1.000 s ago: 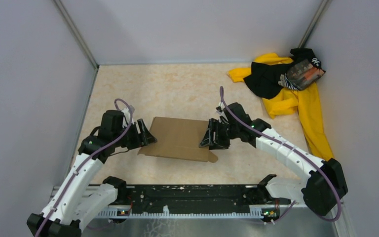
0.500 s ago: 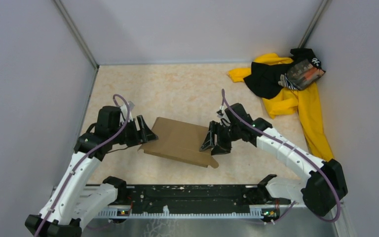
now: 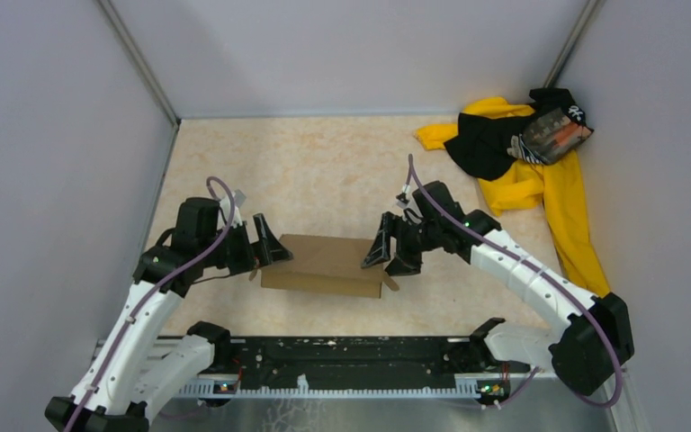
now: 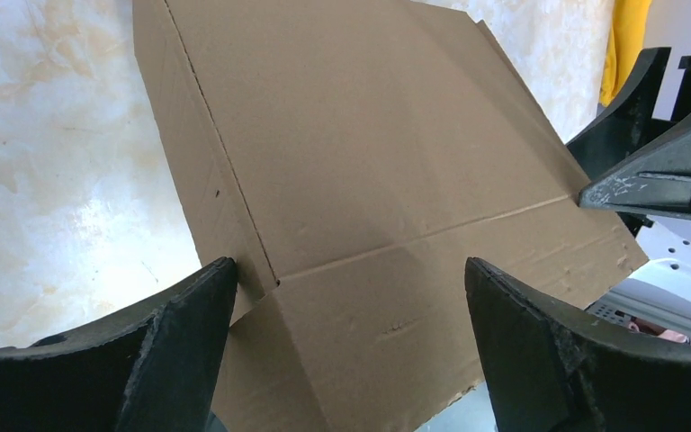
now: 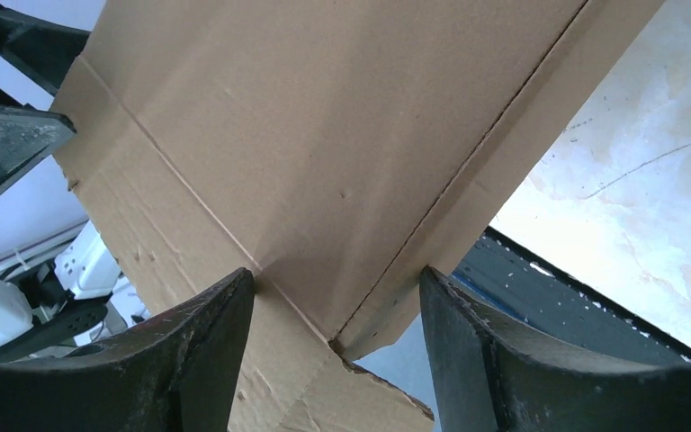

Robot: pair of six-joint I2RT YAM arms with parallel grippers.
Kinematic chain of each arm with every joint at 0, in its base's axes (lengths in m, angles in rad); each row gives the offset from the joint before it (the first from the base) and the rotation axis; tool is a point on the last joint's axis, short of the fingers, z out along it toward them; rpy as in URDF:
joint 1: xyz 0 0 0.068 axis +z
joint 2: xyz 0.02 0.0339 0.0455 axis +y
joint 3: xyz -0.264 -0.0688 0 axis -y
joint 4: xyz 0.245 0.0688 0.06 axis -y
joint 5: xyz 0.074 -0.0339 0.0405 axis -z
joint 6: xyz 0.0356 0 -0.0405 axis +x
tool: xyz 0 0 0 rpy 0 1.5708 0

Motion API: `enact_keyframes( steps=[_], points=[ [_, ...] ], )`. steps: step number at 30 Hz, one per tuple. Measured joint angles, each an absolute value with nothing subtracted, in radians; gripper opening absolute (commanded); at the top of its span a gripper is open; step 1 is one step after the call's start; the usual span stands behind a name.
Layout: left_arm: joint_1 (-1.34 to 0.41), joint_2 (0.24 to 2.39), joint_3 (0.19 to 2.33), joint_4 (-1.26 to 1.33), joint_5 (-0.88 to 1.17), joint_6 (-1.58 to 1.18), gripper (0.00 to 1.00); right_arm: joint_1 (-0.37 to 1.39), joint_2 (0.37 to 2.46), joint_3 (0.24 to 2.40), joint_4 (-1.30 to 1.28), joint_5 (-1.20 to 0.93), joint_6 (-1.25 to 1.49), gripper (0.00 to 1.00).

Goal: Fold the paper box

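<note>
Folding a brown box, a gripper at each end.
Box lies toward the table's 6 o'clock; left gripper at its 9 o'clock, right gripper at 3, both spread open. Best to press evenly along the creases.

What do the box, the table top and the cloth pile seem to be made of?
The box: brown cardboard, matte, with pressed crease lines and rough edges. The table top: hard, smooth, beige with marble-like veins, faintly glossy; laminate or stone, I cannot tell. The cloth pile: soft yellow and black fabric, lying in loose folds.
</note>
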State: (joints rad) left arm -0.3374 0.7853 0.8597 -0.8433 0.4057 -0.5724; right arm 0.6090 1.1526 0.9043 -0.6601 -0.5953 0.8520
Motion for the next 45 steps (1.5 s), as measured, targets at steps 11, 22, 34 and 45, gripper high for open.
enact_keyframes(
  steps=[11,22,34,45],
  points=[
    [-0.337,0.789,0.859,-0.868,0.411,-0.575,0.98,0.604,1.153,0.919,-0.659,-0.594,0.854,0.68],
    [-0.336,0.798,0.86,-0.87,0.423,-0.595,0.98,0.6,1.153,0.919,-0.658,-0.596,0.894,0.7],
    [-0.332,0.838,0.922,-0.958,0.422,-0.627,0.98,0.596,1.139,0.915,-0.617,-0.616,0.966,0.72],
    [-0.326,0.884,1.029,-0.994,0.421,-0.672,0.98,0.591,1.126,0.868,-0.583,-0.636,1.036,0.74]
  ],
)
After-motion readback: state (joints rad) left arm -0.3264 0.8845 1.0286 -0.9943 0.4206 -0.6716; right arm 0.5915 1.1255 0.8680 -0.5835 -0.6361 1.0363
